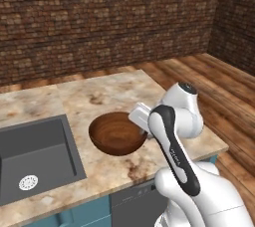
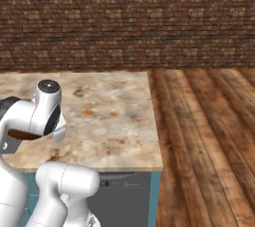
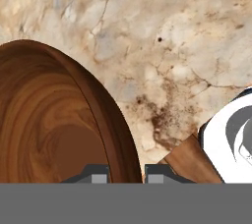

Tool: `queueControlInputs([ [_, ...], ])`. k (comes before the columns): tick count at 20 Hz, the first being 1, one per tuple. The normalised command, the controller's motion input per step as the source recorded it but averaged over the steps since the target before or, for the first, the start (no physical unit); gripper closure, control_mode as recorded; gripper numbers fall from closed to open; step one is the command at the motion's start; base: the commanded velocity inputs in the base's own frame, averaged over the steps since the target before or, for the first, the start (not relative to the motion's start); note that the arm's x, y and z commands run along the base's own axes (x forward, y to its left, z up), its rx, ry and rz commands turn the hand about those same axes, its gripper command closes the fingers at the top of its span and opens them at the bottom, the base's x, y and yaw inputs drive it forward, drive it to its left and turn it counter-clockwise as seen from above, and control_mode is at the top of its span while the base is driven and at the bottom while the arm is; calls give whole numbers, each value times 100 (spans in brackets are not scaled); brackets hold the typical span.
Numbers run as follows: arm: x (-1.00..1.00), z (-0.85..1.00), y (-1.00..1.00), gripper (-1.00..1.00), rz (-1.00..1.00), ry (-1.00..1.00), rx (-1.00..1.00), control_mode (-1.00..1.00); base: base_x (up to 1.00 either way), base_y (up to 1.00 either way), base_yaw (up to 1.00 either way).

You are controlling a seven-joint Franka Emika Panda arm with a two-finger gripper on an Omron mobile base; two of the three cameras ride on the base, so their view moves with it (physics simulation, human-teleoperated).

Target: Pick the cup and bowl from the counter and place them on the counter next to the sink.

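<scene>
Hand view: gripper pinching bowl rim, one finger each side. Bowl held above counter, near sink. You next lower it to counter, then find cup.

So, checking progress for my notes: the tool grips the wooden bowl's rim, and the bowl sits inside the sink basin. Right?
Not quite. The tool does grip the wooden bowl at its rim, but the left base view shows the bowl over the marbled counter, beside the sink, not in it.

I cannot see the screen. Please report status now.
Gripper shut on bowl rim. Bowl beside sink above counter. Nothing in the way.
</scene>
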Motion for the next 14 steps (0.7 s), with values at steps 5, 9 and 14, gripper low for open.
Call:
queueControlInputs([
  [5, 8, -27, 10, 100, 0, 1, 0, -100, 0, 0, 0],
  [9, 1, -23, 17, 100, 0, 0, 0, -100, 0, 0, 0],
  [14, 0, -27, 16, 100, 0, 0, 0, -100, 0, 0, 0],
])
